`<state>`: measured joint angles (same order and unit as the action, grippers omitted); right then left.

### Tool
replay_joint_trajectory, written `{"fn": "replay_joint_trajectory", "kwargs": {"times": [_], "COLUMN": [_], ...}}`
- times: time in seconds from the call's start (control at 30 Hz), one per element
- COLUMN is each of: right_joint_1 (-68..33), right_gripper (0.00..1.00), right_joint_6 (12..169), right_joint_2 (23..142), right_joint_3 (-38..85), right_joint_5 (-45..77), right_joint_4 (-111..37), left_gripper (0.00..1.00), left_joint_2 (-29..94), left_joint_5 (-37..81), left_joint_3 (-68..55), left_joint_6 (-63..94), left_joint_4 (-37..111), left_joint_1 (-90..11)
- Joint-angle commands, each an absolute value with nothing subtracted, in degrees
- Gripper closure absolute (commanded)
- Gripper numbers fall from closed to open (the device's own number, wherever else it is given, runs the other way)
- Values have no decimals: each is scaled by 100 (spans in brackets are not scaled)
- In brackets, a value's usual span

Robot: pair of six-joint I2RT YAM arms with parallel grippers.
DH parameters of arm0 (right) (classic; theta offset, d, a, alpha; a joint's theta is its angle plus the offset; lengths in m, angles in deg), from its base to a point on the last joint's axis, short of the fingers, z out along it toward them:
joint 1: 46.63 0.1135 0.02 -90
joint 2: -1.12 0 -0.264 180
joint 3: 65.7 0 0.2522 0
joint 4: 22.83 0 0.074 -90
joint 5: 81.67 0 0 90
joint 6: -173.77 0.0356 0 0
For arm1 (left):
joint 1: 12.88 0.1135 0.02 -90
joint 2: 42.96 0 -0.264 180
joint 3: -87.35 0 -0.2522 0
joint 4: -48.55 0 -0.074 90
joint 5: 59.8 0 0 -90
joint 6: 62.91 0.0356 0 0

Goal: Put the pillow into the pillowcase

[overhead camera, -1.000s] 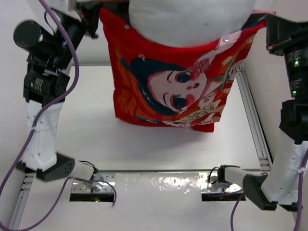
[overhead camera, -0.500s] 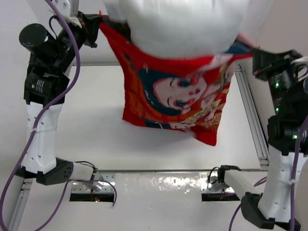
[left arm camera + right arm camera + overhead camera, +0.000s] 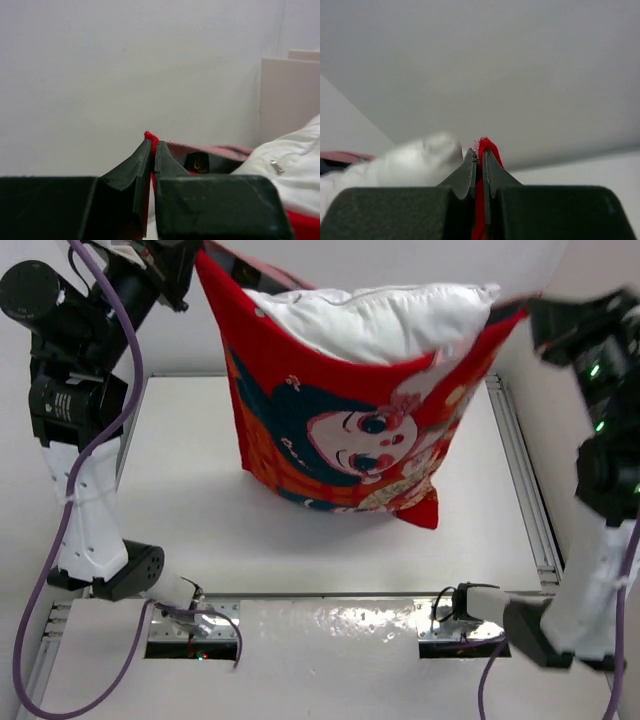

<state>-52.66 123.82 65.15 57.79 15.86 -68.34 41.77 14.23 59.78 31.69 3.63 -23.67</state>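
Pillow (image 3: 385, 322) partly inside pillowcase (image 3: 330, 455) (table (image 3: 190, 500) beneath)

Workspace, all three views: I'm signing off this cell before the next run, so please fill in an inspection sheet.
Surface: white table, no marks seen.
Job's things: red pillowcase hangs lifted by its mouth corners. The white pillow is mostly inside, with its top showing above the mouth. It cannot be told whether the lower edge touches the table.
Clutter: nothing seen.
Grippers: left gripper shut on the pillowcase's rim; right gripper shut on the opposite rim.
Cables: purple cable loops along the left arm.
Surroundings: metal rail along the table's right side; plain wall behind.
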Motion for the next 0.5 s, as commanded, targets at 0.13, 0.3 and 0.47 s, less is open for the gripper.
{"fn": "replay_joint_trajectory", "kwargs": {"times": [0.13,0.3,0.47], "right_joint_1": [-5393,-5481,-5472], "right_gripper": [100,100,100], "right_joint_6": [12601,12123,12190], "right_joint_2": [6121,6638,6230], "right_joint_3": [5551,6820,7175], "right_joint_5": [1237,981,982], "right_joint_4": [-4919,-5922,-5797], "left_gripper": [100,100,100], "left_joint_2": [3466,4412,3860], "left_joint_5": [859,1939,1010], "left_joint_3": [4456,6685,6113], "left_joint_6": [2763,3539,3151], "left_joint_4": [1695,1790,2614], "left_joint_1": [-1947,-1606,-1360]}}
